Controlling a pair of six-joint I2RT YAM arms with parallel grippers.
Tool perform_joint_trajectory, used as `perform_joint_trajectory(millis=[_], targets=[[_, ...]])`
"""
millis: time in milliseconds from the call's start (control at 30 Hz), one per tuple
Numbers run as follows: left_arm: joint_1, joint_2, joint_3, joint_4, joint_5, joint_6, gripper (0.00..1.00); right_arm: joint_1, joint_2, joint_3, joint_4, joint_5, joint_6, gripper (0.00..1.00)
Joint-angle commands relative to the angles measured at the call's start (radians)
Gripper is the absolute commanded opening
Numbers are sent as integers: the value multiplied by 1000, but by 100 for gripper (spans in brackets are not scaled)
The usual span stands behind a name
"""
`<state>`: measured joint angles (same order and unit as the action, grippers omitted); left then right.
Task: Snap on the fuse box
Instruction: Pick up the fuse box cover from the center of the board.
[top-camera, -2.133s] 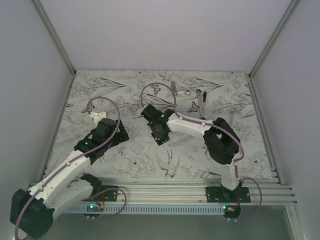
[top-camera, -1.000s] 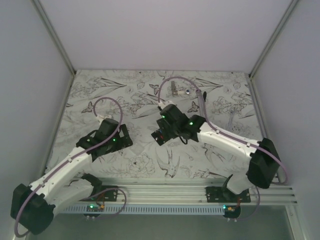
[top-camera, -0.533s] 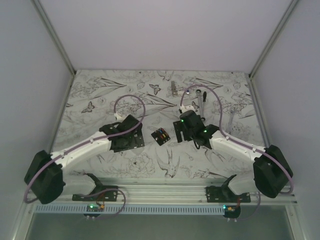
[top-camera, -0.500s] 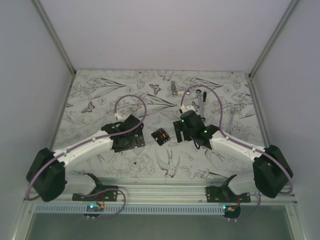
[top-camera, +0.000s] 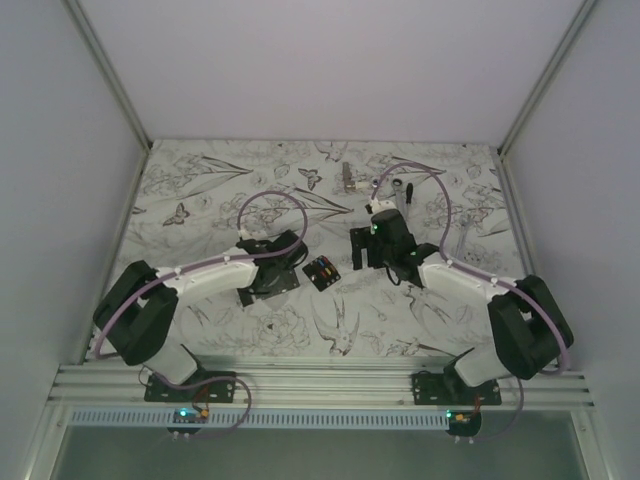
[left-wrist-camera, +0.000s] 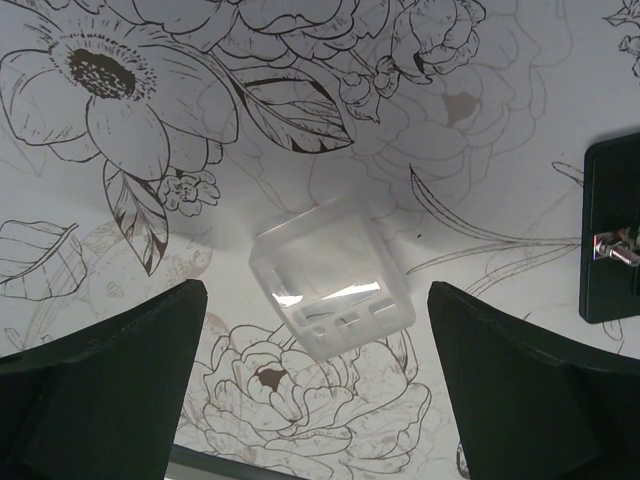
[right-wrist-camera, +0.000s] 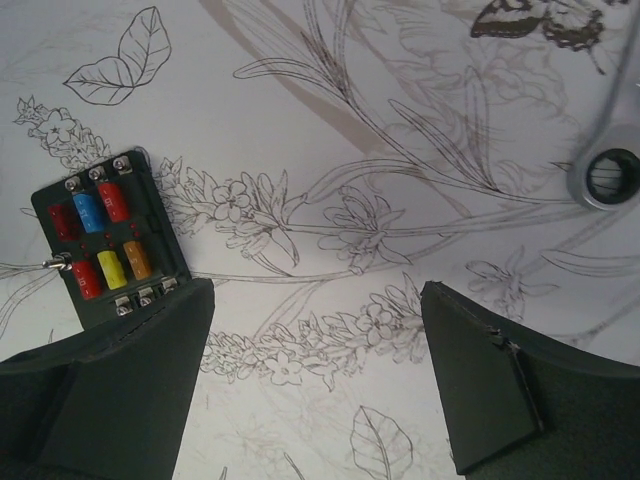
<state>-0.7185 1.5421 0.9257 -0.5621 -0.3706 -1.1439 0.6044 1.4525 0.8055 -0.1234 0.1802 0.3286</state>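
Observation:
The fuse box (top-camera: 321, 271) is a small black block with red, blue, yellow and orange fuses on top, lying flat mid-table between the two grippers. In the right wrist view the fuse box (right-wrist-camera: 105, 235) sits left of the left finger, outside the jaws. My right gripper (right-wrist-camera: 318, 290) is open over bare cloth. A clear plastic cover (left-wrist-camera: 333, 275) lies on the cloth between the tips of my open left gripper (left-wrist-camera: 315, 292), untouched. At the right edge of that view shows the fuse box (left-wrist-camera: 612, 240). From above, my left gripper (top-camera: 270, 275) and right gripper (top-camera: 372, 245) flank the box.
A silver ratchet wrench (top-camera: 400, 200) lies behind the right gripper; its ring end (right-wrist-camera: 608, 178) shows in the right wrist view. A small metal part (top-camera: 347, 177) sits at the back of the flower-printed cloth (top-camera: 200, 190). Frame posts and walls close in the sides.
The right gripper opened and drew off the fuse box to the right, leaving it on the cloth. The left arm swung in toward the middle, stopping just left of the box.

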Motion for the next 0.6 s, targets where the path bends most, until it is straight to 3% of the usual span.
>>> perform_joint_trajectory(millis=[0,233,400,567], targets=[[-7,50,25,-46,-40,-60,95,-19,54,31,78,-114,18,90],[-8,81,22,-44,-33,-65,87,-19,170,72,105,-185,36,79],[-6,66,11,-45,-34,-43,84,-19,226,80,128,-270,58,64],[-4,55,1,-45,-21,-19,75,-7,257,72,123,-316,65,50]])
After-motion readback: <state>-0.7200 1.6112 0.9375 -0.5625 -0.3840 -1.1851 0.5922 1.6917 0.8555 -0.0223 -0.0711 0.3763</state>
